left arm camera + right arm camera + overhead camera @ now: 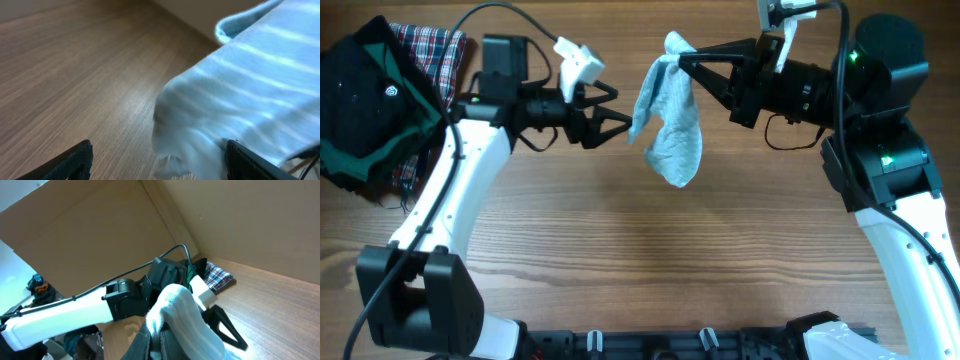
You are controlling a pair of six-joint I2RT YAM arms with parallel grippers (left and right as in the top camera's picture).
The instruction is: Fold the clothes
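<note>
Pale-blue clothes (670, 120) dangling, dark garment (365, 100), plaid cloth (435, 48) far left

The clothes (672, 120) are pale-blue striped, the garment (360, 95) black-and-green, the cloth (435, 45) red plaid.

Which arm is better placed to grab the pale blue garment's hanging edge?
Left. The left gripper is open right beside the pale blue garment, at its hanging edge, while the right gripper is shut on its top.
</note>
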